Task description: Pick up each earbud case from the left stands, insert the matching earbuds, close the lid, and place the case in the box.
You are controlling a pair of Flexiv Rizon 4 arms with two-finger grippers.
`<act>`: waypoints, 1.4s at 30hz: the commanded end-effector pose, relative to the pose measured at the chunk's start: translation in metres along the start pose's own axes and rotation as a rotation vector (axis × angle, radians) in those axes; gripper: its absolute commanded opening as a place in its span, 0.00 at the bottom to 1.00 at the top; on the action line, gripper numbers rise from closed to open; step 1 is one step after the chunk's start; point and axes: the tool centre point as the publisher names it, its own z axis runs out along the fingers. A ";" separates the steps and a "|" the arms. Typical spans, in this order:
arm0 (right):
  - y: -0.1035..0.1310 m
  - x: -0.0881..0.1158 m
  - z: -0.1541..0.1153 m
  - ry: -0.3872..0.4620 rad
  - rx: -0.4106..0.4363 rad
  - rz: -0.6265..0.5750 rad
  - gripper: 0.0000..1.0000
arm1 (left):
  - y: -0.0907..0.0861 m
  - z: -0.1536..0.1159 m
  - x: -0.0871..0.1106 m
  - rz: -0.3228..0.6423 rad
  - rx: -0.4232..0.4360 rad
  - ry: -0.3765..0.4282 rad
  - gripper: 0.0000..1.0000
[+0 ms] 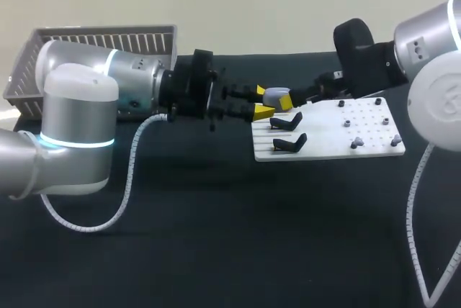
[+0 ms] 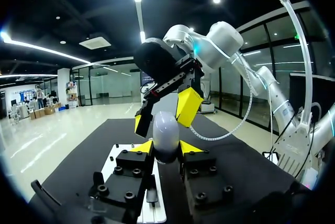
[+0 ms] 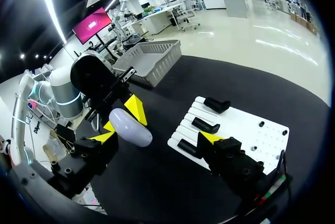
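Note:
A smooth pale purple-grey earbud case hangs above the left end of the white plate, lid down as far as I can see. My left gripper is shut on it; in the left wrist view its yellow tips clamp the case from both sides. My right gripper faces it from the other side, open, its fingers standing wide of the case without touching. From the right wrist view, the case sits near one of my right fingers, held by the left gripper.
Black stands sit on the plate's left part. Small grey pieces stand among the holes on its right part. A grey slatted basket is at the back left, behind my left arm. Dark cloth covers the table.

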 end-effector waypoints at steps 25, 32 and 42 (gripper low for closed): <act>-0.024 0.005 -0.065 0.007 0.317 -0.014 1.00 | 0.000 0.000 0.001 0.002 -0.001 -0.003 0.00; -0.059 0.034 -0.077 0.175 0.517 0.043 1.00 | 0.000 0.000 0.001 0.002 -0.001 -0.003 0.00; -0.112 0.073 -0.080 0.349 0.713 0.062 1.00 | 0.000 0.000 0.001 0.002 -0.001 -0.003 0.00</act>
